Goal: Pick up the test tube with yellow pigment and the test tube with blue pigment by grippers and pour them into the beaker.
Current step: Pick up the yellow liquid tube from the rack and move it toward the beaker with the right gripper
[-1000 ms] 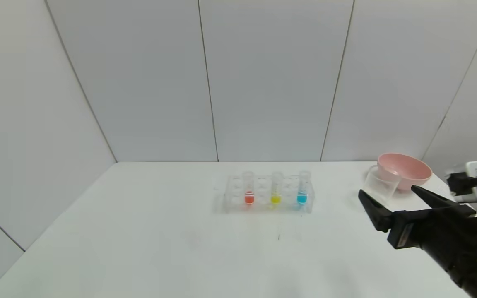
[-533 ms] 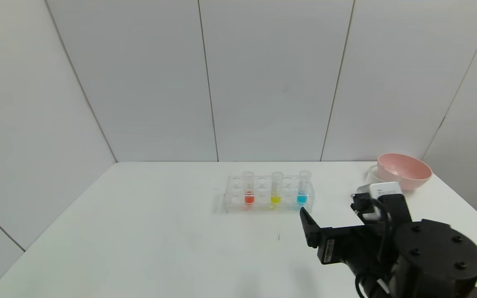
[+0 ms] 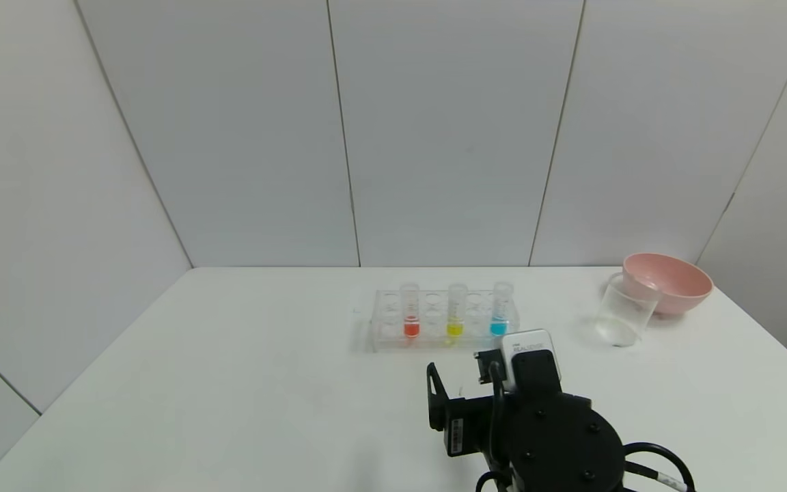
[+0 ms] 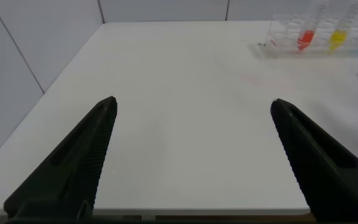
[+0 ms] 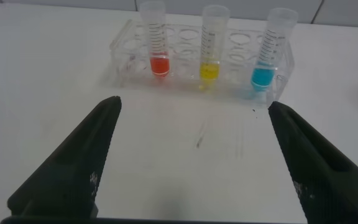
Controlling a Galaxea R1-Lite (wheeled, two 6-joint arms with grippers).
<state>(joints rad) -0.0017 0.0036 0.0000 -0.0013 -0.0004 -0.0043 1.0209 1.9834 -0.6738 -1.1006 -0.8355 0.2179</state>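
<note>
Swinging in from the counter's right edge, the right tool (image 5: 194, 152) now faces the racked test tube with yellow pigment (image 5: 212, 42), fingers spread wide; light, slick, likely best pinched near its rim

The head camera looks forward and down over the whole bench (image 3: 243, 383) toward the back wall. The right wrist camera sits low and close, facing the tube rack (image 5: 201, 68) squarely. The left wrist camera looks across the bench from farther off, catching that same rack (image 4: 319, 40) at its edge.
</note>
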